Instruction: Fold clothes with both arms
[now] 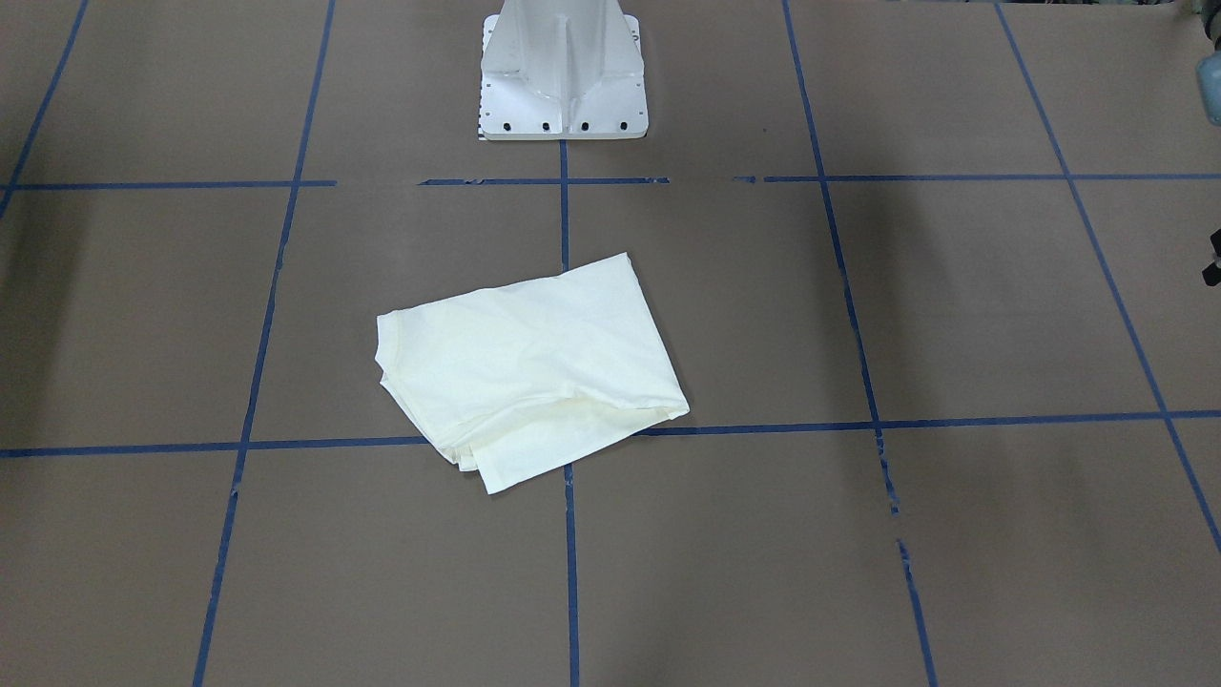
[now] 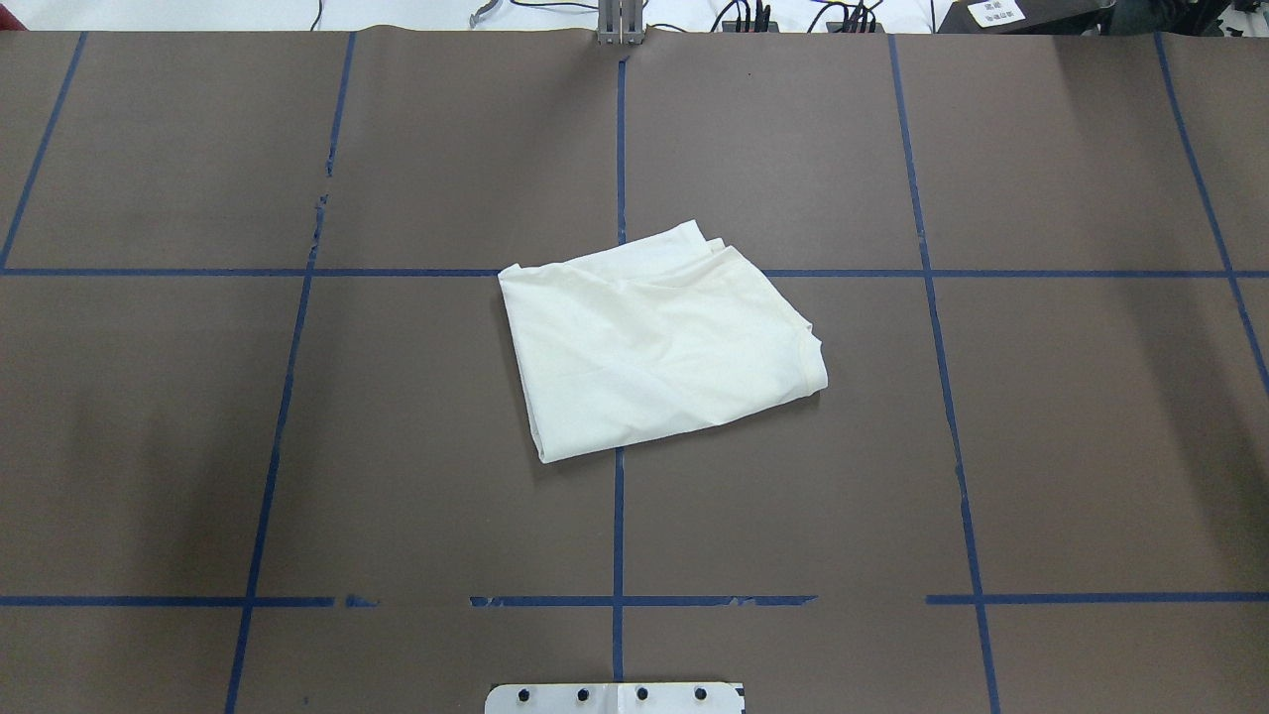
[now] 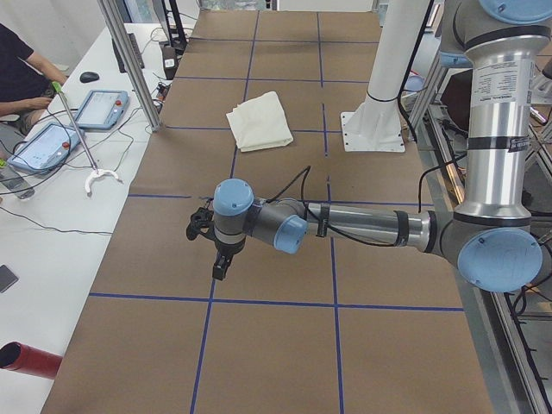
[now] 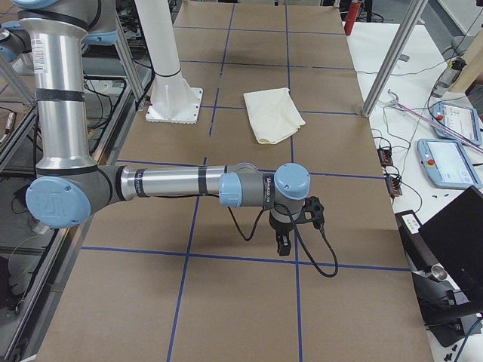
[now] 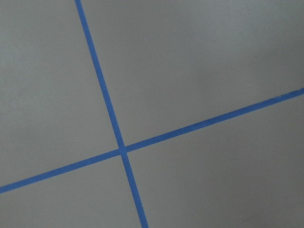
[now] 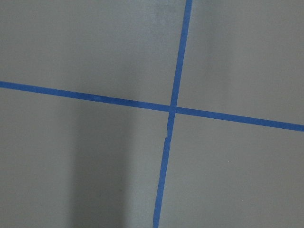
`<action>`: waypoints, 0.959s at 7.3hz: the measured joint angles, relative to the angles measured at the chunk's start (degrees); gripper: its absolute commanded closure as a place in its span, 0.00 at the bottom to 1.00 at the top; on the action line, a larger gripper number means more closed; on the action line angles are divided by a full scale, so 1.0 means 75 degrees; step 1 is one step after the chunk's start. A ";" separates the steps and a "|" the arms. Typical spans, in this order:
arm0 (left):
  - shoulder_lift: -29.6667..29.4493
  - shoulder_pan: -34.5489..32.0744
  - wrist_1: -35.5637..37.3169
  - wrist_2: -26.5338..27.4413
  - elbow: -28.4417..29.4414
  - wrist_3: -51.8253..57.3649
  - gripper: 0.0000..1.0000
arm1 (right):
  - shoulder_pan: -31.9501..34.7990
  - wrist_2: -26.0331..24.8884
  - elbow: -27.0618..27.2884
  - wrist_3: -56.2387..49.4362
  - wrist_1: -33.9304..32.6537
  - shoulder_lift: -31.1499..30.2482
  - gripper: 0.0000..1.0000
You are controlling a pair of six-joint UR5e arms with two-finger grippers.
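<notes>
Nearest the robot, the white pedestal (image 2: 615, 697) stands bolted at the worktop's (image 2: 149, 446) edge, on the centre line of the blue tape (image 2: 619, 535) grid.

Beyond it, about mid-worktop, the shirt (image 2: 659, 347) lies folded into a rough, skewed rectangle, plain cream side up. It straddles the centre tape line and covers the spot where that line meets a cross line. Layered edges show at its far corner, and a seamed edge runs along the side toward the robot's right. From across the worktop the same bundle (image 1: 529, 367) shows loose layers at the corner nearest that camera.

Both arms are well apart from the shirt, one toward each end of the worktop. The left arm (image 3: 362, 226) stretches out low and level, and the left gripper (image 3: 220, 274) points straight down over bare brown surface. The right arm (image 4: 173, 183) mirrors it, with the right gripper (image 4: 283, 245) pointing down near a tape line. I cannot tell whether either set of jaws is spread or pressed together. Each wrist camera sees only brown worktop and a tape crossing (image 5: 122, 151).

Farthest off, past the worktop's far edge, a side table (image 3: 52, 250) carries two pendants (image 3: 102, 108), with a seated person (image 3: 21, 78) beside them.
</notes>
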 measured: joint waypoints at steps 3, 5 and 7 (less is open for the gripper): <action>-0.0038 -0.0155 0.1362 -0.0046 -0.0691 0.0025 0.00 | -0.0156 0.0051 0.0022 0.0442 0.0067 -0.0021 0.00; 0.0022 -0.0198 0.1662 -0.0306 -0.0891 0.0031 0.00 | -0.0277 0.0050 0.0026 0.0590 0.0103 -0.0070 0.00; 0.0092 -0.0203 0.1691 -0.0479 -0.0928 0.0032 0.00 | -0.0358 0.0050 0.0025 0.0561 0.0106 -0.0075 0.00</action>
